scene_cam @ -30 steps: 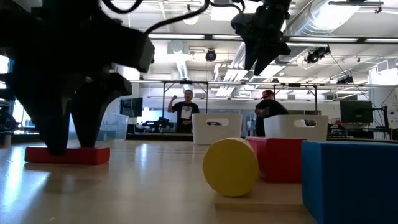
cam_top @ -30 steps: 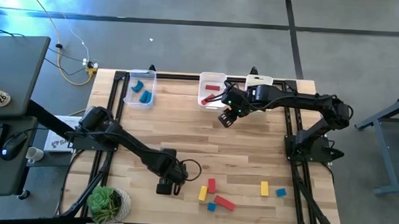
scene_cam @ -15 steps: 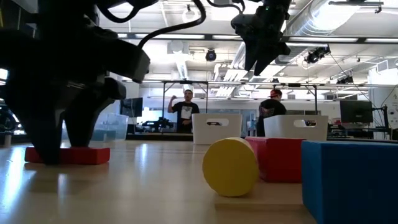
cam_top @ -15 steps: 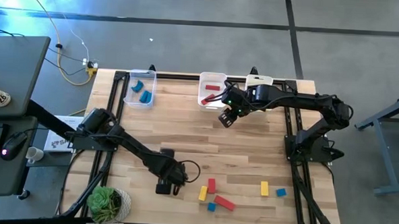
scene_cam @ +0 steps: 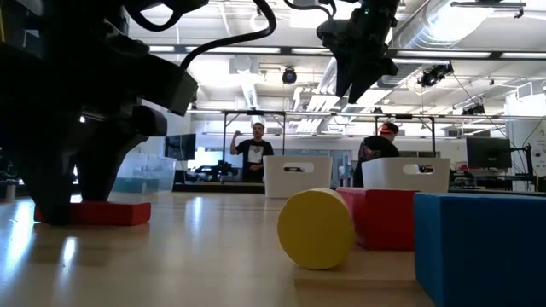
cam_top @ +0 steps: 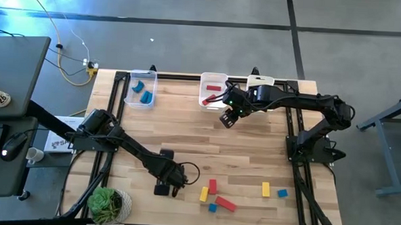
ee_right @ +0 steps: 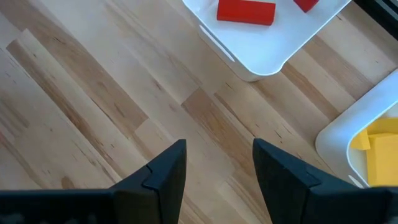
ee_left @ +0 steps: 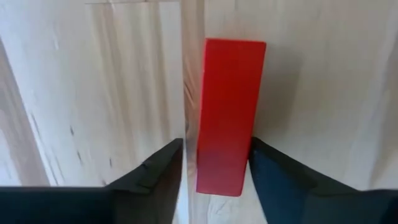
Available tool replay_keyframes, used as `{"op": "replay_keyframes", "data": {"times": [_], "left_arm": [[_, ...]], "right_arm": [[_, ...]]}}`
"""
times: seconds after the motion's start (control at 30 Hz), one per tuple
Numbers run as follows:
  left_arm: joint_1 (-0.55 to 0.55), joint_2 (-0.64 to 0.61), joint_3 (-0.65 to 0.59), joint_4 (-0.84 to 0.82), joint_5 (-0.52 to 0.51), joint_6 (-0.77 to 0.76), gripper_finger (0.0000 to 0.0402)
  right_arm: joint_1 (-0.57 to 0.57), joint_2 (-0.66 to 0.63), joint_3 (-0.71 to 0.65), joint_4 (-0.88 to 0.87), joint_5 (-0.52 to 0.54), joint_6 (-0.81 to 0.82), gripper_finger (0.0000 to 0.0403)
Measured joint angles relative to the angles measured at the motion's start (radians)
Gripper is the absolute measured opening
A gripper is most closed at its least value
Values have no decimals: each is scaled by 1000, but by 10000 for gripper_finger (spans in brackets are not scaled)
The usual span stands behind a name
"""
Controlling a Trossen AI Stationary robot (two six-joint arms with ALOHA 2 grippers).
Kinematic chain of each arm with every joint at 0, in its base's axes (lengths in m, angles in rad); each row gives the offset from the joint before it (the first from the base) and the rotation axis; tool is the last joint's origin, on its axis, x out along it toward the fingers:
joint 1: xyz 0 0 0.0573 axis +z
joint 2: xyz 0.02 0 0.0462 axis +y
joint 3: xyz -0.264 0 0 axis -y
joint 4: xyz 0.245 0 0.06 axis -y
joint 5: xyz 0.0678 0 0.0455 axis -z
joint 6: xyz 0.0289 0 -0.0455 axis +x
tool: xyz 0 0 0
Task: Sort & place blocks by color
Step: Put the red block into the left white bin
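My left gripper (cam_top: pixel 162 189) is low by the table's near edge, open, with one finger on each long side of a red bar (ee_left: pixel 229 112) that lies flat on the wood. The fingers point down and run along the bar's near end. In the low view the bar (scene_cam: pixel 111 213) shows behind the gripper (scene_cam: pixel 72 205). My right gripper (cam_top: pixel 226 120) hangs open above the table near the far edge, beside the bin of red blocks (ee_right: pixel 245 12). Loose blocks lie near the near edge: yellow (cam_top: pixel 204 193), red (cam_top: pixel 212 186), blue (cam_top: pixel 212 207), red (cam_top: pixel 225 204), yellow (cam_top: pixel 265 189), blue (cam_top: pixel 282 193). My left gripper straddles the red bar's near end (ee_left: pixel 217 174) from above, the bar flat on the table. One finger (ee_left: pixel 264 165) stands right against a long side and the other (ee_left: pixel 165 165) leaves a narrow gap. Whether either finger touches the bar, I cannot tell.
Three bins stand along the far edge: one with blue blocks (cam_top: pixel 142 89), one with red (cam_top: pixel 213 89), one with yellow (ee_right: pixel 376 143) partly under my right arm. A potted plant (cam_top: pixel 107 205) sits at the near left corner. People stand in the room beyond.
My left gripper has shifted a little toward the table's left and sunk lower around the red bar, which has stayed in place. My right arm has kept still.
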State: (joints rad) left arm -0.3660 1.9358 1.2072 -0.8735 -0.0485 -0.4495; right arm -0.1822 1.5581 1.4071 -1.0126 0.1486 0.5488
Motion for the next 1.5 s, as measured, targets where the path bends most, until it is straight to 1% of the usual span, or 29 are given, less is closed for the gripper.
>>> {"op": "replay_keyframes", "data": {"times": [0.2, 0.27, 0.57, 0.73, 0.9, 1.03, 1.27, 1.5], "left_arm": [[0, -1, 0, 6, 0, 27, 87], [0, -1, 0, 6, 0, 33, 73], [0, -6, -2, 9, -9, 34, 73], [26, -20, -7, 1, -16, 41, 73], [79, -57, -7, 9, -52, 74, 73], [131, -86, -6, 17, -56, 110, 73], [219, -142, -4, 30, -93, 204, 73], [310, -189, -3, 70, -98, 303, 73]], "right_arm": [[0, 0, 0, 0, 5, 0, 171], [0, 0, 0, 0, 5, 0, 171], [0, 0, 0, 0, -3, -7, 171], [0, 0, 0, 0, -8, -11, 171], [0, 0, 0, 0, -23, -16, 171], [0, 0, -1, 1, -51, -15, 171], [0, 0, -1, 2, -74, -8, 171], [0, 0, -1, 11, -102, -1, 171]]}}
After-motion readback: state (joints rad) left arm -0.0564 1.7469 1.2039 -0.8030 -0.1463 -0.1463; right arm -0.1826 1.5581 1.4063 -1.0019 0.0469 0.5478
